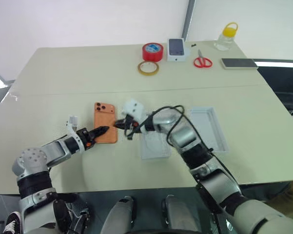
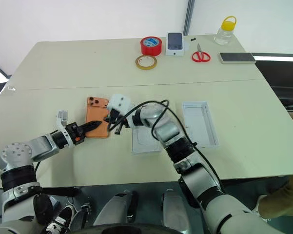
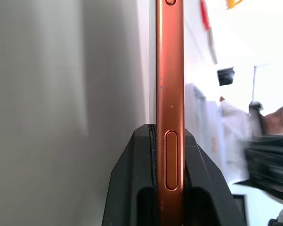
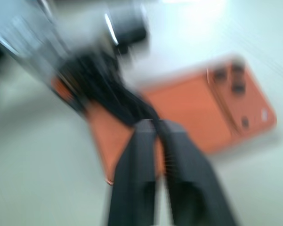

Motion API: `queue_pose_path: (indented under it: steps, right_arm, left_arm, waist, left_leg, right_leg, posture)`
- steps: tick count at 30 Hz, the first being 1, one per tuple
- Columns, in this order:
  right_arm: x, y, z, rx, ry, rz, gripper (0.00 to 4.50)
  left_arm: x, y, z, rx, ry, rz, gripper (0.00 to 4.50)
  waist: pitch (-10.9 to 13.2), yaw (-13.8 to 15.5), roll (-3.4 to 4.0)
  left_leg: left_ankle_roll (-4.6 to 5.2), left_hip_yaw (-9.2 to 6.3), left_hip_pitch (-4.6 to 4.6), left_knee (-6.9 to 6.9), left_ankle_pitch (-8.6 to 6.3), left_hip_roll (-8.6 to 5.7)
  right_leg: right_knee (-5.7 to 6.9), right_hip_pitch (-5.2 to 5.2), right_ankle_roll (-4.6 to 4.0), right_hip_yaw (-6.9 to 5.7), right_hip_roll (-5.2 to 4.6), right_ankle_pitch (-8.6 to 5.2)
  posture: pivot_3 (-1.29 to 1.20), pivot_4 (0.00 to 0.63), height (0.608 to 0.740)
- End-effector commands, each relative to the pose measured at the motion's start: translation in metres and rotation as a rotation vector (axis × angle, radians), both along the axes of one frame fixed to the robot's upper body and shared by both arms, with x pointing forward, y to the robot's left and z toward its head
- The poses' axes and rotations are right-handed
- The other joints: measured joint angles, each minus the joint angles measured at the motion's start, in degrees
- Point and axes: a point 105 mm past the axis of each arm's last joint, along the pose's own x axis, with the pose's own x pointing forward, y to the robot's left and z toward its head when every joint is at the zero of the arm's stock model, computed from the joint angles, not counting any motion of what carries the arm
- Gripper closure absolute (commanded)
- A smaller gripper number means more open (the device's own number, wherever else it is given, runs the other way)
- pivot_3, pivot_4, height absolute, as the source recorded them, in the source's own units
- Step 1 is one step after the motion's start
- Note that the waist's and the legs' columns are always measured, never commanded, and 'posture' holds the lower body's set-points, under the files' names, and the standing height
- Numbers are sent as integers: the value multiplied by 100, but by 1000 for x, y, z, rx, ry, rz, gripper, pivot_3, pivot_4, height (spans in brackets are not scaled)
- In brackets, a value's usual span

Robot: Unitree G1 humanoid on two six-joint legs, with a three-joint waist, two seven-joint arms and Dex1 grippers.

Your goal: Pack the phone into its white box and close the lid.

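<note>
Pinching one phone (image 1: 105,128) in left gripper (image 3: 169,165) near worktop (image 1: 63,78) front-left; right gripper (image 1: 121,124) beside it, fingers unreadable; bare worktop around

A matt orange phone (image 1: 105,128) with a smooth, softly shining metal-looking edge (image 3: 170,103) is held just above a smooth, matt cream table (image 1: 87,68). Black plastic fingers (image 3: 132,188), finely ribbed inside, clamp its edge. Two shallow white cardboard trays (image 1: 209,127) look matt. A glossy red tape roll (image 1: 152,51), a clear tape ring (image 1: 148,68), red-handled scissors (image 1: 202,61) and a clear plastic bottle (image 1: 225,38) stand further back.
</note>
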Motion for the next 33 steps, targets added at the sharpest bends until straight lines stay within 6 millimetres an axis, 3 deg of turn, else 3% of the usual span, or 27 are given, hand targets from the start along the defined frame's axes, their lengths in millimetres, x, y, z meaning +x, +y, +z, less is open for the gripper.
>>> queue_pose_path:
  steps: [1,3,9,13,16,20,33]
  right_arm:
    - [-31,-29,-3,-37,-23,148,2111]
    - [-42,-47,-21,-134,-74,196,1128]
    - [-51,-87,-63,-330,-152,219,1128]
    - [-51,-94,-71,-346,-173,210,1128]
    - [-50,-99,-75,-355,-184,186,1982]
    - [-48,-99,-72,-321,-183,158,3945]
    - [-47,-107,-84,-371,-180,141,3945]
  left_arm:
    - [-6,4,21,-39,-107,18,4500]
    - [-7,2,24,-42,-136,28,4500]
    - [-6,3,29,-27,-164,46,4500]
    - [-7,1,28,-20,-162,39,4500]
    - [-8,-1,27,-29,-158,34,4500]
    - [-8,-2,28,-16,-167,31,4500]
    - [-7,-5,27,-16,-165,17,4500]
  waist:
    - [0,34,-2]
    - [2,40,-6]
    - [7,-8,-14]
    - [9,7,-17]
    - [11,25,-19]
    - [13,67,-23]
    - [13,168,-24]
  left_leg:
    - [2,-1,0,0,-2,0]
    - [11,0,0,2,-7,-3]
    - [16,3,-2,4,-10,3]
    - [10,4,-2,4,-6,3]
    - [8,4,-2,5,-5,3]
    - [7,3,-2,6,-5,2]
    - [1,3,-2,6,-1,1]
  right_leg:
    - [-7,-2,0,-2,-1,0]
    - [-17,4,1,-3,-5,0]
    - [-8,20,1,-2,-2,0]
    - [-10,21,1,-2,-2,0]
    - [-11,24,1,-2,-3,0]
    - [-15,27,0,-3,-3,0]
    - [-19,28,0,-2,-4,0]
  posture:
    - [0,150,740]
    - [0,150,740]
    - [0,150,740]
    - [0,150,740]
    - [0,150,740]
    - [0,150,740]
    - [0,150,740]
